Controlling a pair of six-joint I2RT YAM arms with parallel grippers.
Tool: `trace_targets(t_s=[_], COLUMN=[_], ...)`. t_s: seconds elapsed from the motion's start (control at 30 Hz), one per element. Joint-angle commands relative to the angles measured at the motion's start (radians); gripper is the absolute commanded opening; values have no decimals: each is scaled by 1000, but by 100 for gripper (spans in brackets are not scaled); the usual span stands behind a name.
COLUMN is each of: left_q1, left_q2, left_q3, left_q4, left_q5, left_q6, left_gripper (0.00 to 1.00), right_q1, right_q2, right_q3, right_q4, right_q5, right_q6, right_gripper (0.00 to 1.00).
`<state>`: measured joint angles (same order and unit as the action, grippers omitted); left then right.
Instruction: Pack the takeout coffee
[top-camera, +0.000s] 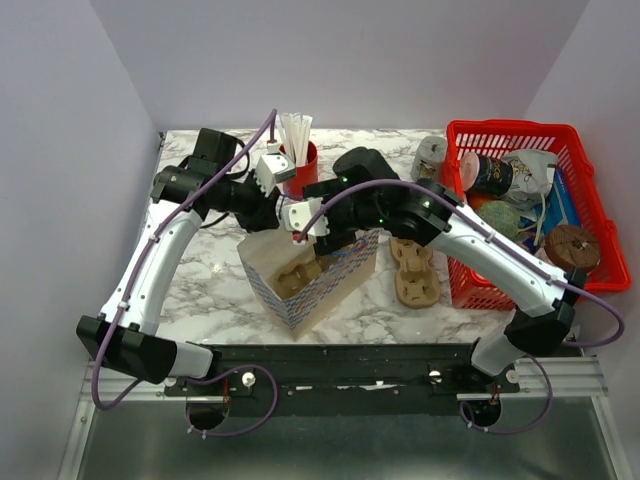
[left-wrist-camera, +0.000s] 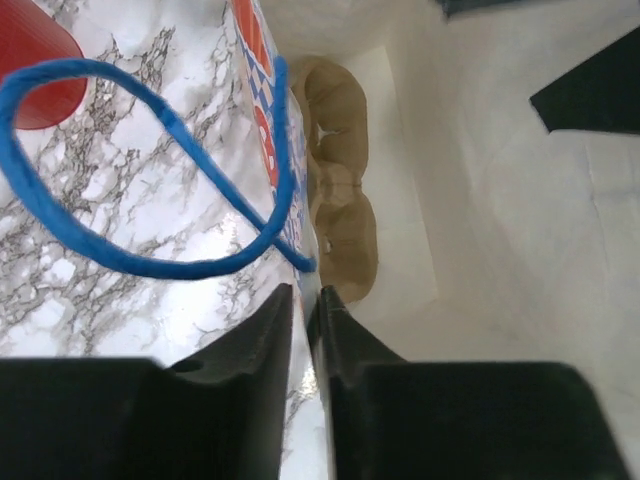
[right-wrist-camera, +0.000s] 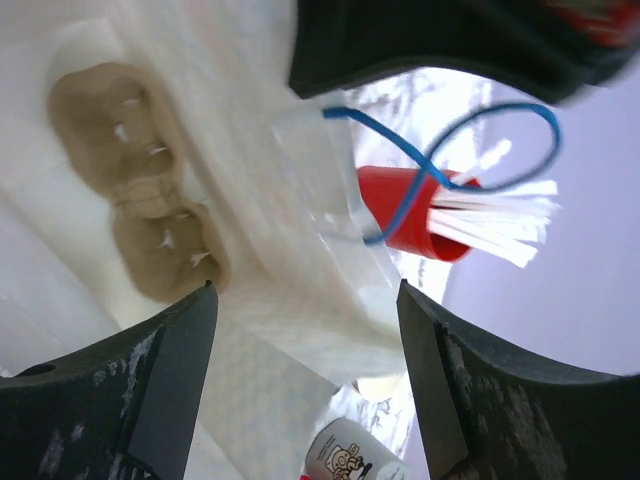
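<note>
Left wrist view: left hand (left-wrist-camera: 305, 292) narrow, seemingly pinching the bag (left-wrist-camera: 480, 200) rim; right hand (right-wrist-camera: 305, 288) spread wide.

Top camera looks down from behind the arms; both wrist cameras peer closely into the bag (top-camera: 335, 285).

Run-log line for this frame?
left gripper: shut on paper bag rim | right gripper: open over bag mouth | pulp tray: inside bag

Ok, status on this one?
Left gripper pinching paper bag rim. Right gripper open, empty, above bag. Only pulp tray inside; coffee cup not packed.
</note>
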<state>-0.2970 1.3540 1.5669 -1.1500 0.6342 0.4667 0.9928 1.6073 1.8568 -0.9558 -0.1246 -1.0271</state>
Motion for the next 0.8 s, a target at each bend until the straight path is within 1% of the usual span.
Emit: trace_targets(t_s=[0.0,0.03,0.07,0.1,0.2,0.27,0.4,0.5,0.57,0.63,0.7,0.77], left_q1=[-7,-7,-7,-7,-7,-7,-7,-7,-7,-7,-7,-7], left_q2=[20,25,25,23,-1,-35,-82,-108,-119,-130,-138,-157], left_q3=[19,22,28,30,18,-1,-5,1,2,-4,-14,-30], left_q4=[-27,-43,-51,-57,-71,-73,-94,-123,-155,-178,-191,-204], left_q5=[36,32,24,18,-24,-68,-120,-160,-179,-214,-241,-280], left_q6=[61,67,81,85,115,131,182,220,259,280,303,319], left_gripper=[16,7,3,0,0,0,0,0,0,0,0,0], right_q1=[-31,-40,-75,-101,-219,-278,-321,-344,-371,-394,-424,-454], right_q2=[-75,-79,-87,-93,-95,-96,-127,-118,-93,-67,-12,23], right_q3=[-45,-41,-21,-10,39,41,-24,-57,-67,-70,-53,-47], right_q4=[248,267,294,305,328,339,373,377,373,374,362,365], right_q5=[77,82,54,36,-32,-38,-37,-30,-53,-101,-107,-103], right_q6=[120,145,175,249,384,426,487,501,498,504,522,574], right_gripper=[81,81,82,82,83,83,83,83,82,84,84,84])
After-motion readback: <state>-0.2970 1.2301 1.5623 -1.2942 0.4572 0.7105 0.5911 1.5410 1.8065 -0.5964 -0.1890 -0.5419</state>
